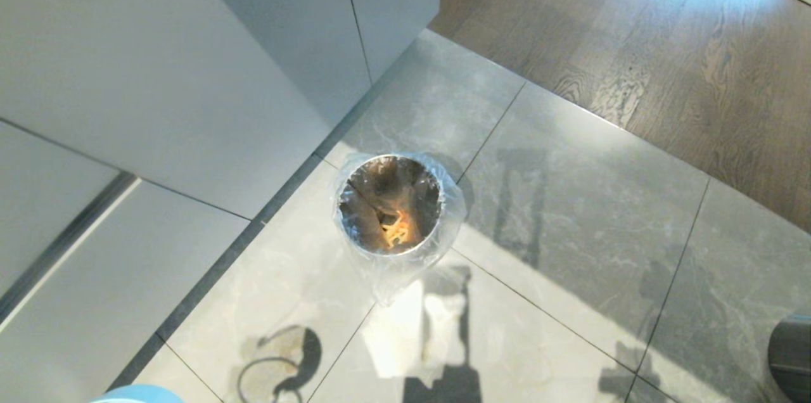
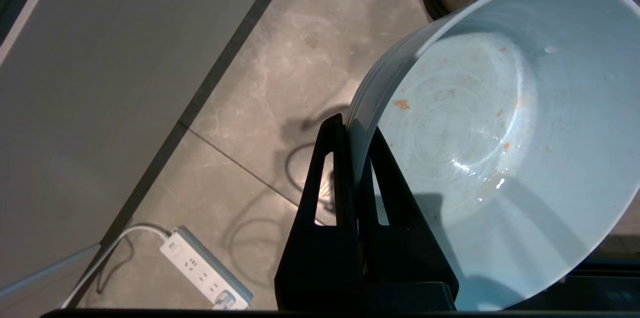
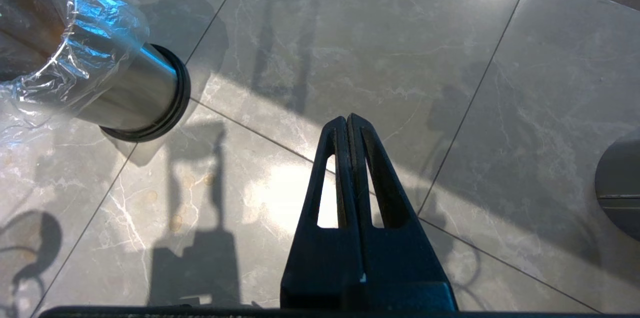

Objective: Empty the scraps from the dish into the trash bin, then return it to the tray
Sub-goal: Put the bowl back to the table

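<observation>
One power strip (image 2: 205, 268) on floor, left of trash bin. Left claw (image 2: 352, 128) clamped on rim of one pale blue dish (image 2: 475, 148), tilted, only orange smears inside. One steel trash bin (image 1: 389, 203), scraps (image 1: 396, 229) at bottom. Right claw (image 3: 348, 120) closed, holding nothing, right of bin.

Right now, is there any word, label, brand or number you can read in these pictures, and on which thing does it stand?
None can be read.
Dish: no print, only orange specks.
Trash bin: bare metal, clear liner, no label.
Power strip: any marking is too small to read.
</observation>
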You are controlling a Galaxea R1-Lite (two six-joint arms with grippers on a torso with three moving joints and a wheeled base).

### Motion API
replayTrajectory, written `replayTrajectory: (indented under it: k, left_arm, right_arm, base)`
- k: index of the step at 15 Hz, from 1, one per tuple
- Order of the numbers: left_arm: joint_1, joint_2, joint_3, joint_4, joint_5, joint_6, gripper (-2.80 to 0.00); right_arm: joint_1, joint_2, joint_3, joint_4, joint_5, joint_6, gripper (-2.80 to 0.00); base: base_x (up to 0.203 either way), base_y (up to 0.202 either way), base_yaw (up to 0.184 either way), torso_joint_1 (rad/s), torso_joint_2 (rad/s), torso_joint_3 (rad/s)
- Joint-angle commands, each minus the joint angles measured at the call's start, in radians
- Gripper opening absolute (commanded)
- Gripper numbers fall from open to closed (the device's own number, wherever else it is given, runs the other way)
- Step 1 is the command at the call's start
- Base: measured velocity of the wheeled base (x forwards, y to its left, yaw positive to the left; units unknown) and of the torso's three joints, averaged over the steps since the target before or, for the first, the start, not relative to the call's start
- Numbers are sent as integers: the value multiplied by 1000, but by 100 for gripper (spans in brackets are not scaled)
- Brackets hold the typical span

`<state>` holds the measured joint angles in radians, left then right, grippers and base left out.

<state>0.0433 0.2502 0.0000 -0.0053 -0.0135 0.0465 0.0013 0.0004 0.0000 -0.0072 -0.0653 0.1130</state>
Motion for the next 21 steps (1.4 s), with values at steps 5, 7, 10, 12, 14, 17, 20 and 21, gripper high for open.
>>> replayTrajectory:
  k: [5,7,10,12,14,17,20,21]
  left_arm:
    - [-46,-250,0,-1,-1,-6,-280]
    - [-45,-250,0,-1,-2,-7,-280]
    - [-46,-250,0,-2,-3,-7,-280]
    - [-45,-250,0,-2,-2,-7,-280]
    - [-46,-250,0,-2,0,-7,-280]
    - [-45,-250,0,-2,3,-8,-280]
    - [-46,-250,0,-2,4,-8,-280]
    - [-46,-250,0,-2,4,-8,-280]
  right_arm:
    - [0,0,0,0,-1,1,-280]
    - [0,0,0,0,-1,1,-280]
    - [0,0,0,0,-1,1,-280]
    - [0,0,0,0,-1,1,-280]
    - [0,0,0,0,-1,1,-280]
    - [0,0,0,0,-1,1,-280]
    - [0,0,0,0,-1,1,-280]
    - [0,0,0,0,-1,1,-280]
  base:
    - [0,0,0,0,0,0]
    - [0,0,0,0,0,0]
    - [0,0,0,0,0,0]
    - [0,0,0,0,0,0]
    - [0,0,0,0,0,0]
    - [0,0,0,4,2,74]
    - [0,0,0,1,2,175]
    - [0,0,0,2,4,190]
